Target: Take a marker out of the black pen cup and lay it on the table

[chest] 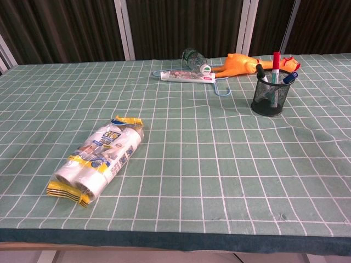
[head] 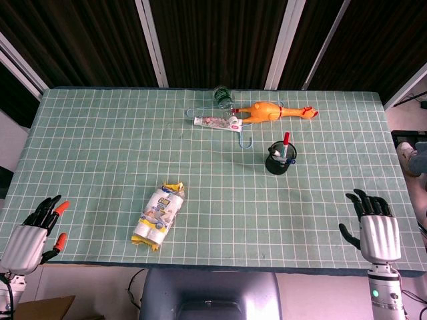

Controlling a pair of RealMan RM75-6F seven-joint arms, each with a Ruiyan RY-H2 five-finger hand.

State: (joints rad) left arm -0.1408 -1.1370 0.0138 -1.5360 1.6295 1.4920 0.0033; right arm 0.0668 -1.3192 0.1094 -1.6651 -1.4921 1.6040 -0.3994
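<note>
The black mesh pen cup (head: 278,163) (chest: 270,98) stands right of the table's middle. It holds a red-capped marker (head: 285,142) (chest: 275,62) and two or three other pens. My right hand (head: 375,230) hovers over the near right edge, fingers spread, empty, well short of the cup. At the near left corner my left hand (head: 31,235) is also spread and holds nothing. Neither hand shows in the chest view.
A pack of white rolls in yellow wrapping (head: 159,214) (chest: 96,158) lies near the front, left of centre. At the back lie a rubber chicken (head: 273,112) (chest: 241,64), a toothpaste tube (head: 215,122) on a blue hanger (chest: 220,90), and a green bottle (head: 223,98).
</note>
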